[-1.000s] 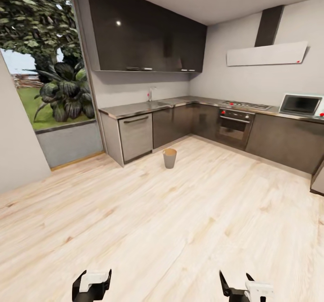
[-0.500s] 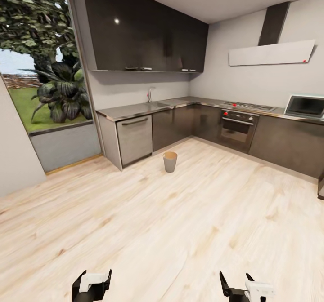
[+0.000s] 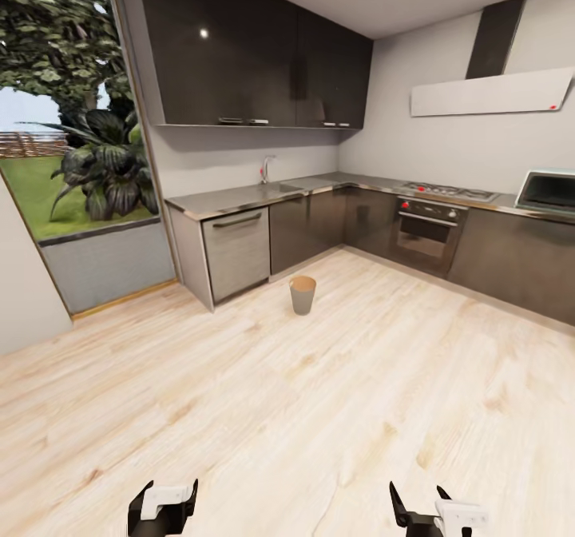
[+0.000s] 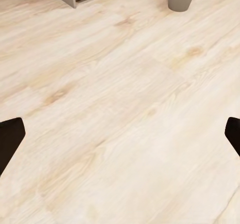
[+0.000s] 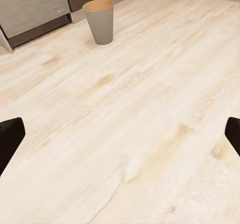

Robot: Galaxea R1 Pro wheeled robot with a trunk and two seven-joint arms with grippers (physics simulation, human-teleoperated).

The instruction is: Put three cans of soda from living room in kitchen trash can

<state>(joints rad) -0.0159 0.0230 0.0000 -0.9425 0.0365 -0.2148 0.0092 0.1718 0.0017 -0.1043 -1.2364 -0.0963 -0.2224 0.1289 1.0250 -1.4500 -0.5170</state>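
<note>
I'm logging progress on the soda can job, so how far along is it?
Done: the robot is in the kitchen, facing the small grey-beige tapered bin on the pale wood floor. In hand: nothing; the left gripper and right gripper are open and empty. Left: I cannot see whether any cans are binned.

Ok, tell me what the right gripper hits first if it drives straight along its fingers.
Probably bare wood floor. The right gripper is open, nothing between its fingers, and its camera looks down onto planks. The trash can stands farther ahead and a little off that line, though depth is hard to judge.
</note>
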